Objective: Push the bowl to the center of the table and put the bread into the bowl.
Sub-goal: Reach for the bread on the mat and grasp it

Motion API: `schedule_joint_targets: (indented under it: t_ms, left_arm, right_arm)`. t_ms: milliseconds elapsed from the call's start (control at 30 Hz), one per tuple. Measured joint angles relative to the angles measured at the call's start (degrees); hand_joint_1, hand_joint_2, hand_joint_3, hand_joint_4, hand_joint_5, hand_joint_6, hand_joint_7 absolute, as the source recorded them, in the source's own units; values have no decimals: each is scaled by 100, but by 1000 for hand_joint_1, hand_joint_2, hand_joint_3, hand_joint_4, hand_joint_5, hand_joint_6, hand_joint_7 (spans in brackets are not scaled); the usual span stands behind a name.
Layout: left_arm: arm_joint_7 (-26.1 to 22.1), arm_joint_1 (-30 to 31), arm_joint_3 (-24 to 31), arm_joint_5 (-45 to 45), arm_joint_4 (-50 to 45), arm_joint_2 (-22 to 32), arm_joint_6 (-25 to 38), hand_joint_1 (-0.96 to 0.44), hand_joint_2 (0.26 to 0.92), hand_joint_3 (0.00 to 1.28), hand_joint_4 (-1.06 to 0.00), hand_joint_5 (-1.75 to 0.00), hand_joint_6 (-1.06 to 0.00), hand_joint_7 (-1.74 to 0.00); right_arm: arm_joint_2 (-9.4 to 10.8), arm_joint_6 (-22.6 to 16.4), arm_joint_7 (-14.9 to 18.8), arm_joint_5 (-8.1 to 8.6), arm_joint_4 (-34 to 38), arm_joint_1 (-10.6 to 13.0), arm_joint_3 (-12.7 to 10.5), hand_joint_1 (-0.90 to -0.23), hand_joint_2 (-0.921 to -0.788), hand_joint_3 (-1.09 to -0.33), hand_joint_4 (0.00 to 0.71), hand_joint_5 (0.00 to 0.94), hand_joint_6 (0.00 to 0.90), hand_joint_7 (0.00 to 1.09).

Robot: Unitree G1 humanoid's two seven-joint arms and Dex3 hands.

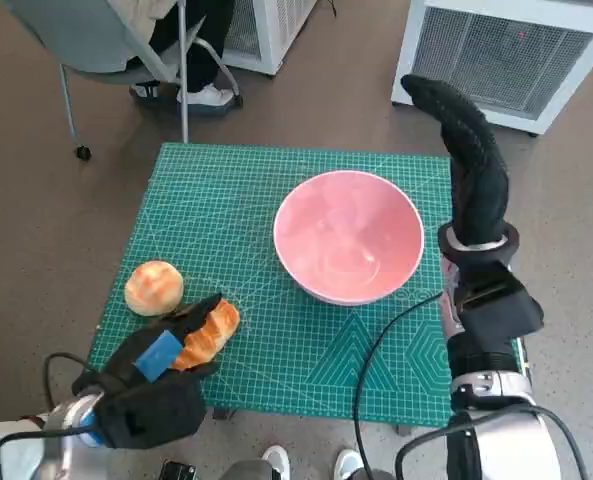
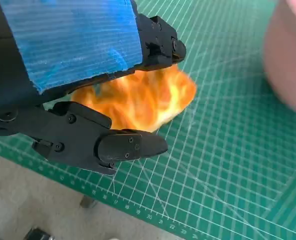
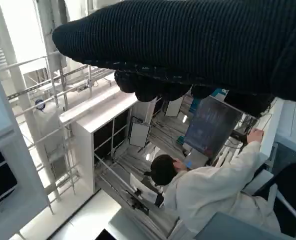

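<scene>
**A:** Bread [image 1: 208, 334], an elongated golden-orange loaf with a glossy crust, lay near the lower left of the head view on the green cutting mat [image 1: 276, 200]. The left hand [image 1: 156, 385], black with blue tape on its back, had its fingers on both sides of the loaf, apparently closing on it; whether it truly gripped, I could not tell.

**B:** And the bowl?

**A:** The bowl [image 1: 348, 235], pink, smooth and round, sat right of the frame's middle, well apart from the bread. It looked right of the table's centre, toward the back, so the push seemed unfinished.

**B:** Anything else nearby?

**A:** A round bun [image 1: 154, 288] sat just beside the loaf, toward the upper left. The right hand [image 1: 466, 150], in a knitted glove, was raised upright beyond the bowl's right side, holding nothing, fingers extended together.
</scene>
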Motion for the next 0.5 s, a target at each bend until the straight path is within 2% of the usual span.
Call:
schedule_joint_targets:
  t_ms: [300,433,500]
  left_arm:
    - [491,-308,-126,154,608,-285,-8,-385,921,205,-221,-13,-226,-16]
    - [652,-380,-162,158,813,-382,-51,-275,921,172,-363,-22,-318,-32]
    - [735,-417,-170,158,924,-434,-87,-201,921,161,-481,-28,-404,-43]
  right_arm:
    - [6,-9,6,98,-7,31,21,-562,-921,-787,389,5,186,379]
    - [9,-10,6,100,-20,62,27,-561,-921,-787,390,4,187,377]
    - [19,-11,6,100,-34,74,31,-561,-921,-787,390,4,188,376]
